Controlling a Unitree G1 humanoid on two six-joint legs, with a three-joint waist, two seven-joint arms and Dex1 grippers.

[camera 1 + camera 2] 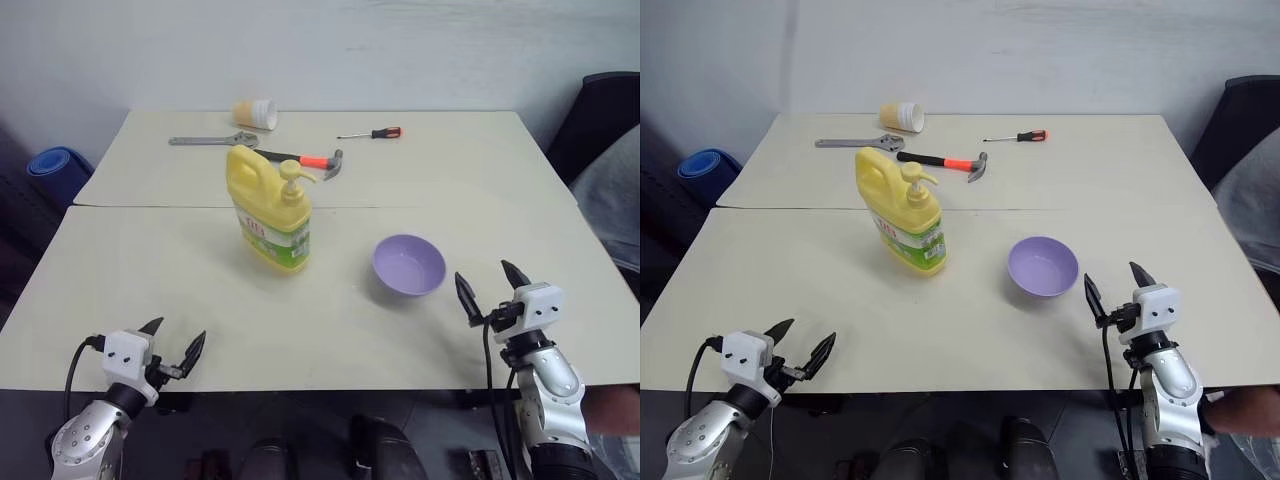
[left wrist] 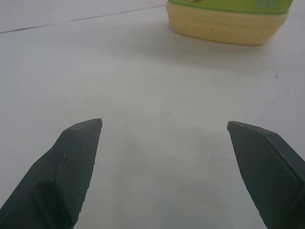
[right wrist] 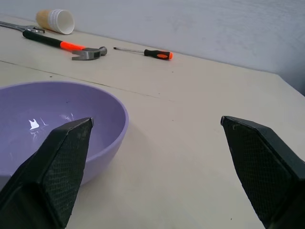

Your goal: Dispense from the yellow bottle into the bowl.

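Overhead, from the head camera, the yellow bottle (image 1: pixel 270 213) stands upright near the middle of the table (image 1: pixel 150 270), pump nozzle turned toward the bowl (image 1: pixel 409 265), which sits just beside it on the robot's right, apart from it. Beyond the bottle lie a hammer (image 1: pixel 305 160), a wrench (image 1: pixel 210 140), a screwdriver (image 1: pixel 372 133) and a tipped pale cup (image 1: pixel 255 112). The left gripper (image 1: pixel 178 350) hovers well short of the bottle, fingers spread and empty; the right gripper (image 1: pixel 492 283) stands near the bowl's far side from the bottle, also spread and holding nothing.

Next, the left wrist view shows the bottle's base ahead between two wide-apart fingers (image 2: pixel 71 162).

Lastly, the right wrist view has the bowl's rim close to one finger (image 3: pixel 57 162).

As for risk, the nozzle likely falls short of the bowl, so pumping may spill on the table; pressing off-centre could tip the bottle, and the right gripper could nudge the light bowl away.
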